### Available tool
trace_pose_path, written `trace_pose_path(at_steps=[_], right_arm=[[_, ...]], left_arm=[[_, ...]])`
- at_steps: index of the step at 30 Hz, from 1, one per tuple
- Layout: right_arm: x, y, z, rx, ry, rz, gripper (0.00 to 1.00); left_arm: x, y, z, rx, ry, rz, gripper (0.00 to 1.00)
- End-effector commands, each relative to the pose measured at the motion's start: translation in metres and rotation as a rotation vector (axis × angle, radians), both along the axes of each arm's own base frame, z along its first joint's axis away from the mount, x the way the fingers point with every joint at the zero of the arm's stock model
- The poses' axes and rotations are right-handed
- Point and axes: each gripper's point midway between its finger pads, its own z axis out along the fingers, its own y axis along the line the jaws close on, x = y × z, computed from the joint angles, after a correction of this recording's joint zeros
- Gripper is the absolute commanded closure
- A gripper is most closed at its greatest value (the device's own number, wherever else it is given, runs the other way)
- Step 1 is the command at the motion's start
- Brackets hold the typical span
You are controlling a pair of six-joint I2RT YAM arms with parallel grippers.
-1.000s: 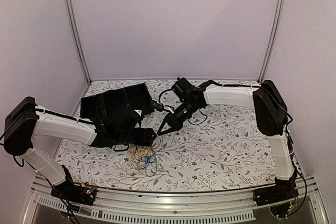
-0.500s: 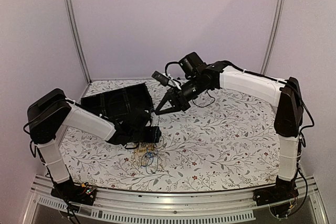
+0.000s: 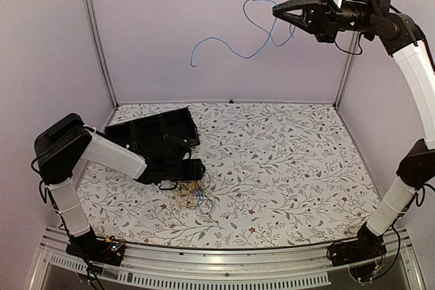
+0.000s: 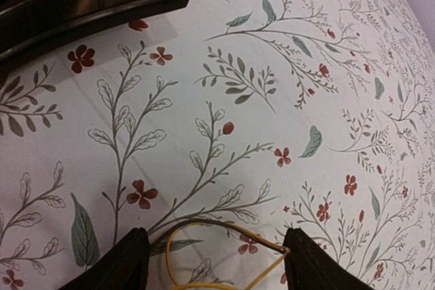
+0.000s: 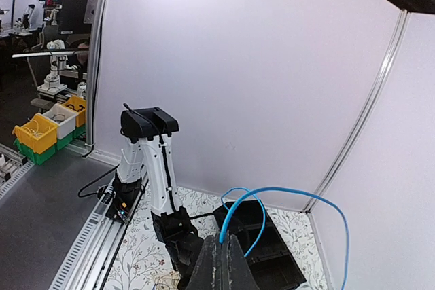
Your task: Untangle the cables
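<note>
Top external view: the right gripper (image 3: 276,10) is seen high above the table (image 3: 299,174), at the upper right, with its fingers pressed together on a blue cable (image 3: 246,56). The cable is hung out to the left in a loose wavy line in front of the back wall (image 3: 170,25), well apart from everything below. The left gripper (image 3: 196,168) is held low over the flowered cloth, just beside a black tray (image 3: 149,130) that is laid at the back left. A small tangle of cables (image 3: 192,196), in which yellow and blue strands can be made out, is spread on the cloth just in front of that gripper.

From the left wrist, the two dark fingers (image 4: 129,263) are shown spread apart at the lower edge, and a yellow cable (image 4: 224,223) is seen lying in a loop on the cloth between them, clamped by neither. Whether its bend is touched by the finger on the right of the picture cannot be told. A corner of the tray is seen at the upper left.

From the right wrist, the closed fingers are seen at the bottom edge, and the blue cable is seen rising from between them and arching over to the right. The left arm and the tray are seen far below
</note>
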Motion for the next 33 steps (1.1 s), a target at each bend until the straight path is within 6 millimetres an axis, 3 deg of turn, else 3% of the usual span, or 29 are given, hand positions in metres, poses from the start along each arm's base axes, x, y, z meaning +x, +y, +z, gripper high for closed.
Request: trace_pose_path(at_steps=[1,4,7,14,23,27,28,30,33], right_arm=[[0.016,-0.018,-0.007,-0.019,0.027,-0.062,1.00],[0.032,-0.028,-0.023,-0.025,0.082,-0.086,1.00],[0.038,-0.027,-0.049,-0.054,0.129,-0.101,1.00],[0.052,-0.022,-0.120,-0.117,0.257,-0.113,1.00],[0.071,-0.015,-0.203,-0.189,0.386,-0.131,1.00],[0.073,-0.010,-0.237,-0.238,0.443,-0.127,1.00],[0.071,-0.007,-0.244,-0.256,0.453,-0.123,1.00],[0.061,0.004,-0.259,-0.315,0.443,-0.099,1.00],[0.042,0.022,-0.283,-0.417,0.387,-0.062,1.00]], left_arm=[[-0.012,0.018,-0.030,0.051,0.100,0.017,0.31],[-0.011,0.017,-0.024,0.045,0.089,0.009,0.31],[-0.013,0.009,-0.006,0.029,0.033,-0.045,0.31],[-0.026,-0.002,0.073,-0.038,-0.169,-0.142,0.30],[-0.038,0.021,0.173,-0.123,-0.412,-0.144,0.29],[-0.048,0.021,0.217,-0.161,-0.532,-0.212,0.30],[-0.053,0.016,0.225,-0.166,-0.560,-0.262,0.32],[-0.071,-0.003,0.240,-0.189,-0.624,-0.446,0.49],[-0.084,-0.024,0.249,-0.175,-0.612,-0.614,0.52]])
